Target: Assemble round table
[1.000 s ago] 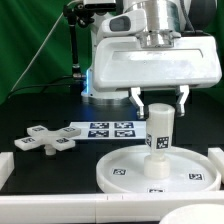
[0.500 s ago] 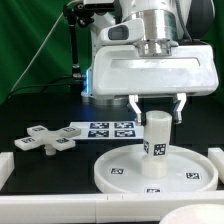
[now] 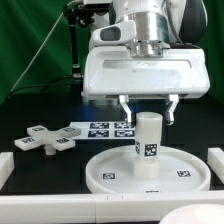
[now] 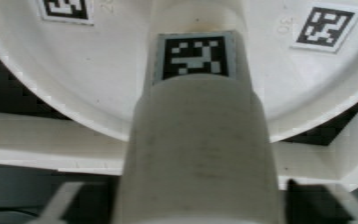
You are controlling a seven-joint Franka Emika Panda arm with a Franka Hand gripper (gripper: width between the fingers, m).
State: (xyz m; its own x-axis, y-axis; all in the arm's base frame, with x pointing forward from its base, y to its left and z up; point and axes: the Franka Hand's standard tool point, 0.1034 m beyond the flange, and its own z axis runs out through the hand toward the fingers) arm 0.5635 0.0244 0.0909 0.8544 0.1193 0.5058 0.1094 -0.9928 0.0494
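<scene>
We see the arm hanging at a tilt over the disc (image 3: 110,176), its broad white body level from side to side and its fingers (image 3: 122,106) pointing at the bench (image 3: 45,172). The fingers are about half open and released. One stands on each side of the top of the leg (image 3: 149,146), with a gap between each and the leg.

The leg stands upright at the middle of the disc. In the wrist view we look along the leg (image 4: 194,130) onto the disc (image 4: 51,60).

Compared with a second ago, the disc and leg sit a little further towards the exterior view's left, and the arm has moved with them. The cross-shaped piece (image 3: 45,140) and the marker board (image 3: 105,128), both beyond the disc on that side, have stayed put.

We can make out black-and-white square tags on the leg, the disc's face, the cross-shaped piece and the marker board.
</scene>
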